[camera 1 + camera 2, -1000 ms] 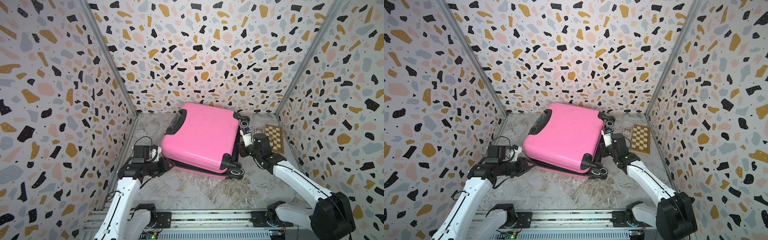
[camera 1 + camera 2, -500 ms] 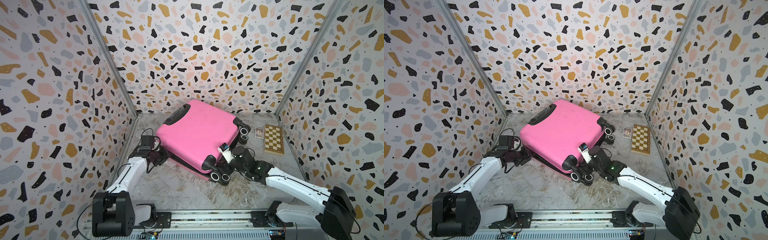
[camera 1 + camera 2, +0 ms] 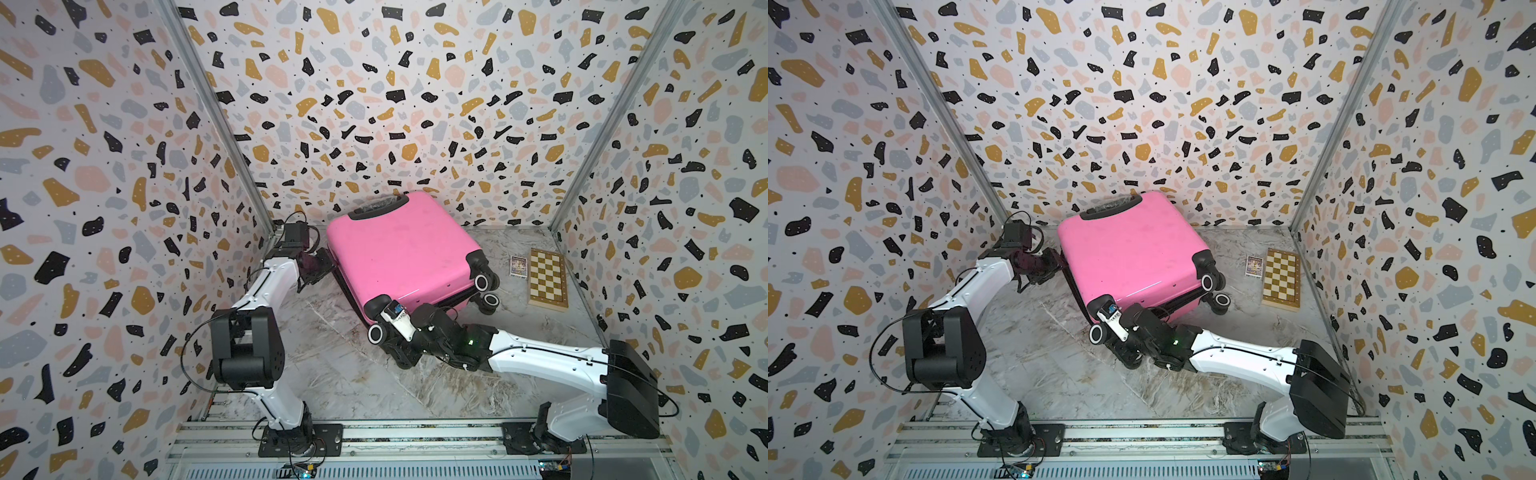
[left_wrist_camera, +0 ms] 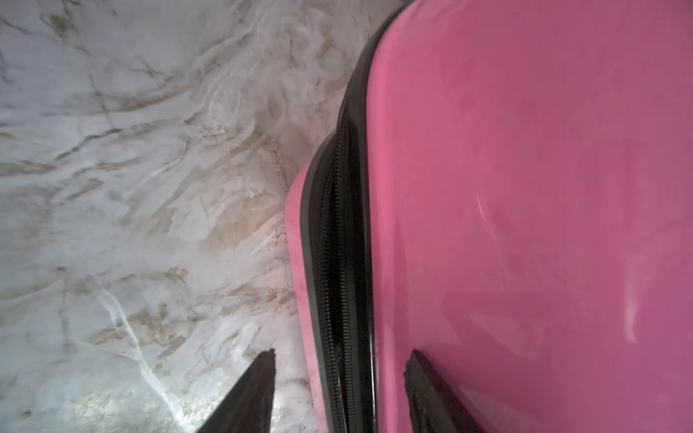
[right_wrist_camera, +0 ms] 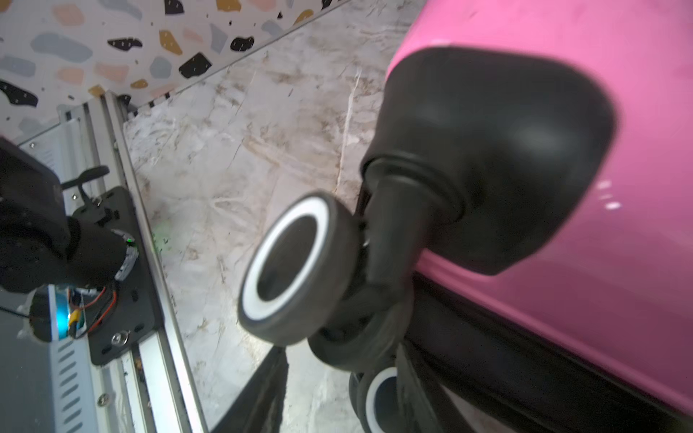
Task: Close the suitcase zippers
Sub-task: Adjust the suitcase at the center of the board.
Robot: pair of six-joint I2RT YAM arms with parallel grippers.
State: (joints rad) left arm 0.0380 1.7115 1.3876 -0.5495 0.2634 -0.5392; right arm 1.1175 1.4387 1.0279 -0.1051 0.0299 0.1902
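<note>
**Pink case flat on the counter, seam gaping, no pull in sight**

Nearest me, low centre in a top view, the right arm reaches the wheel corner of the suitcase (image 3: 399,257). In the right wrist view a spinner wheel (image 5: 292,270) fills the middle. One of the right fingers (image 5: 262,397) shows at the bottom edge, its partner is in front of the wheel parts, but I cannot tell whether they grip anything.

The case lies flat on the marble counter (image 3: 332,365), mid-frame, wheels towards me, handle (image 3: 378,206) at the back wall.

At its left side, the left fingers (image 4: 258,393) stand spread, one over bare counter, one over the pink shell. The zippers (image 4: 337,281) run between them, tooth rows parted. They grasp nothing.

My read on handling:
- The shell is stiff and glossy, so fingers will likely skid on it.
- On its side it may slide if pushed.
- The wheel housing looks the best place to brace.
- The hold that matters is a zipper pull, small and flat. I see none yet.

Further right lie a chessboard box (image 3: 547,279) and a small card box (image 3: 518,266), well apart from the case.
</note>
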